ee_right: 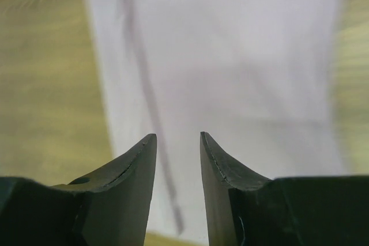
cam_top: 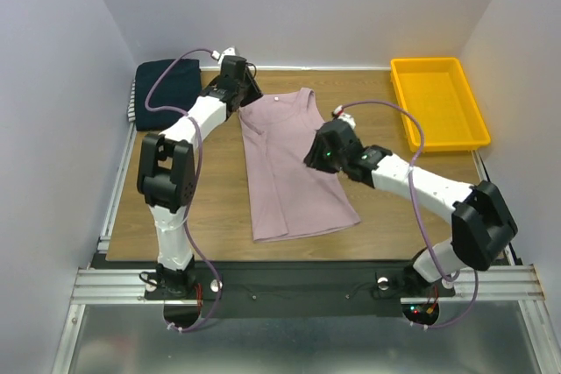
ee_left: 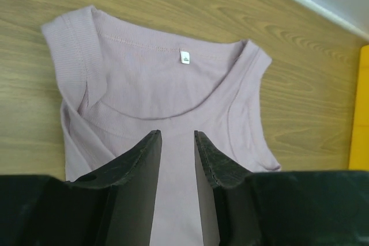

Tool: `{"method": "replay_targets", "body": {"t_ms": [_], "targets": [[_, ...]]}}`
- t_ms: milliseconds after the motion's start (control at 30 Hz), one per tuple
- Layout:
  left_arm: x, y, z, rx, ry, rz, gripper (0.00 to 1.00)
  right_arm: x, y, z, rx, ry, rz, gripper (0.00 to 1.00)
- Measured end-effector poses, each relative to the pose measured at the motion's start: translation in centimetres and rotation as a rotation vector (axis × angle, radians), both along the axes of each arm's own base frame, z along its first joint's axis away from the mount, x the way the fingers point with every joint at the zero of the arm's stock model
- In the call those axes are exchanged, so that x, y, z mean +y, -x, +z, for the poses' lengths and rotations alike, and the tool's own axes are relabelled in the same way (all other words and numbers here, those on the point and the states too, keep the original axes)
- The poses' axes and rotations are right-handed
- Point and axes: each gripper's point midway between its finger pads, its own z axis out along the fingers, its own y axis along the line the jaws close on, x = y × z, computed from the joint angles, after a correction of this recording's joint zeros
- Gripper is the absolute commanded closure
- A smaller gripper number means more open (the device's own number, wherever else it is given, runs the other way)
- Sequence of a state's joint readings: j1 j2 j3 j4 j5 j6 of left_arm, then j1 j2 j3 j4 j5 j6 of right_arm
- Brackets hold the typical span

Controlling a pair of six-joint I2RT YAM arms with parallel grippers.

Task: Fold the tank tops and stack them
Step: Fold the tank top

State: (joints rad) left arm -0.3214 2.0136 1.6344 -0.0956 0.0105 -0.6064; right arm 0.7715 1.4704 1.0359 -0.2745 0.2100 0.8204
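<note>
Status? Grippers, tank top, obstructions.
Left gripper open, above neckline end; right gripper open, above midsection. Pink tank top flat on table, not stacked; navy stack far-left. Nothing blocking.

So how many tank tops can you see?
3 showing: the pink tank top lies spread mid-table; the navy tank top sits folded at the back left; a striped one peeks out beneath it. More may hide in that pile.
</note>
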Motion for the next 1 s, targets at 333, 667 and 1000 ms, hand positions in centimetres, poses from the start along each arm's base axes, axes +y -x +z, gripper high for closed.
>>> {"method": "replay_targets", "body": {"t_ms": [333,667,1000], "targets": [[-6.6,10.5,2.5,-0.042,0.018,-0.098,0.66,-12.4,-12.8,-3.0,0.068,0.061,-0.168,0.61],[-16.6,24.0,-3.6,0.067,-0.034,-0.397,0.7,-13.2,-17.1,-8.2,0.141,0.086,-0.07,0.59],[-22.8,32.3,-4.4,0.072,-0.045,-0.587,0.65,-12.7,-16.7,-10.2,0.179,0.086,-0.026,0.54]]}}
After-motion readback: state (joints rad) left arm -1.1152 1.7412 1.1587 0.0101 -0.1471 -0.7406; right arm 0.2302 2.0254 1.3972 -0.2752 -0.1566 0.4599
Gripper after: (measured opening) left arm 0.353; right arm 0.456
